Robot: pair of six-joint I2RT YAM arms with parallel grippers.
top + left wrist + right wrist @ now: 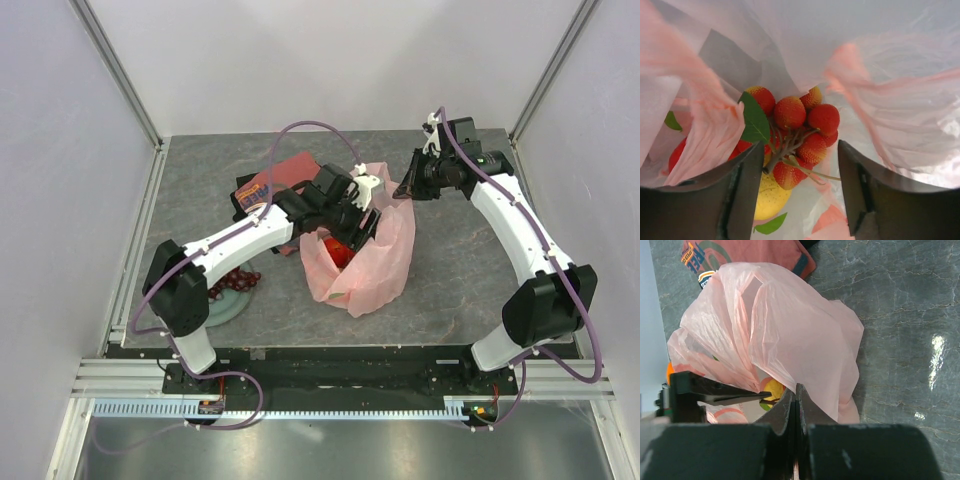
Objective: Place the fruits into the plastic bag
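— Where's the left hand right now?
— I've got the left gripper (799,146) down in the mouth of the plastic bag (385,258), jaws standing wide and gripping nothing. On its wrist camera I see a bunch of red berries (802,122) between the fingers, lying inside the bag on top of a yellow lemon (771,196). A red fruit (676,154) sits to the left, mostly hidden behind a fold of film.
— And the right?
— My right gripper (796,390) is pinched tight on the bag's rim at its far right side. The bag sits near the middle of the table (480,290), with the red cloth (295,172) just to its left, toward the back.
— Anything outside the bag?
— Dark grapes (238,278) lie on the green plate (222,310) toward the table's near left corner, beside my left arm.
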